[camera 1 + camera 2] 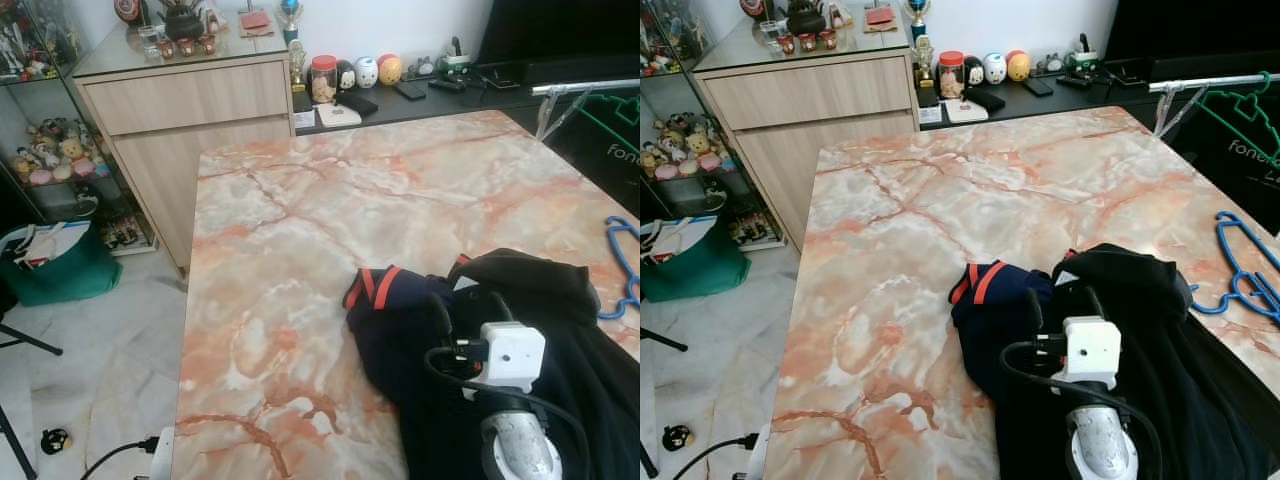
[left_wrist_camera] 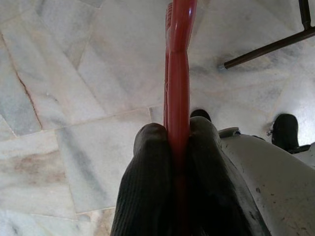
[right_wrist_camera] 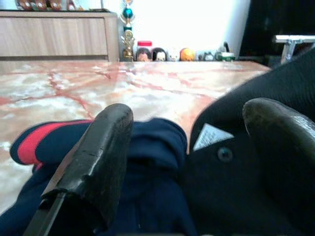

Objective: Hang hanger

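My left gripper [image 2: 177, 135] is shut on a red hanger [image 2: 177, 73], held low over the marble floor beside my body. A navy garment with red stripes [image 1: 400, 320] and a black garment [image 1: 530, 285] lie bunched on the marble table [image 1: 300, 230]. My right gripper [image 3: 189, 118] is open just above them, one finger [image 3: 106, 147] over the navy cloth and the other over the black cloth. The right arm's white wrist camera [image 1: 512, 355] shows at the table's near right. A blue hanger [image 1: 1240, 270] lies on the table's right edge. A green hanger [image 1: 1230, 110] hangs on a metal rail [image 1: 1210, 82].
A wooden cabinet [image 1: 190, 110] stands beyond the table's far left corner, beside a low black console with figurines [image 1: 400, 90]. A green bag [image 1: 60, 265] is on the floor at the left. A glass shelf of toys [image 1: 50, 150] lines the left wall.
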Available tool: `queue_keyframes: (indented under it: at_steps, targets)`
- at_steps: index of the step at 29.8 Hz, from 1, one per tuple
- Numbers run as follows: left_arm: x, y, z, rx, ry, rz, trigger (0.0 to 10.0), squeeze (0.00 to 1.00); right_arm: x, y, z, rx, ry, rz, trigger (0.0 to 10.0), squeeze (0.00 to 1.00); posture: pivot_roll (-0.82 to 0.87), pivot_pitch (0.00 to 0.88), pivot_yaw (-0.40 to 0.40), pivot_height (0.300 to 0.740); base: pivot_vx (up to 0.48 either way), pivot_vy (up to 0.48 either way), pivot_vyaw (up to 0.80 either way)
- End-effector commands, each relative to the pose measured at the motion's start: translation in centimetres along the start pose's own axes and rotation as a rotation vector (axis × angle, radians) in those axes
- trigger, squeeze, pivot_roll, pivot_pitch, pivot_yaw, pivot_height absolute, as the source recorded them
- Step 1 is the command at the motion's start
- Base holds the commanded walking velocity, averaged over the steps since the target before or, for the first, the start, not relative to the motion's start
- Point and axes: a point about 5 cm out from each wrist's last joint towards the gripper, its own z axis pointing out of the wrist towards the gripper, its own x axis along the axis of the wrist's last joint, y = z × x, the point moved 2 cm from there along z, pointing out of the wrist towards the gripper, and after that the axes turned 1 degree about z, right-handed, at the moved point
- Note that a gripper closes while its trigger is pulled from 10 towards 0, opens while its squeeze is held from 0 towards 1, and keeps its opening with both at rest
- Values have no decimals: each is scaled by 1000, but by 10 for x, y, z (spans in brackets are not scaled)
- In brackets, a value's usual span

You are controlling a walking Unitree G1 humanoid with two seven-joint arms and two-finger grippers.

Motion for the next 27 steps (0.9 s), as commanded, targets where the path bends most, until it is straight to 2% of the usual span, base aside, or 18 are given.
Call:
queue_keyframes:
  at_steps: [1,14,27]
  targets:
    - [-4,-5,-1,13,-14,-2,10000,0,-2,-5,0,15,-2,3,10000,0,-56,0,74,740,0,0,0]
    - [-6,-6,-2,16,-16,-8,10000,0,-3,-8,1,28,6,-6,10000,0,-54,0,76,740,0,0,0]
    - [0,-3,0,11,-2,-14,10000,0,-4,-9,1,36,5,-7,10000,0,-52,0,74,740,-294,0,0]
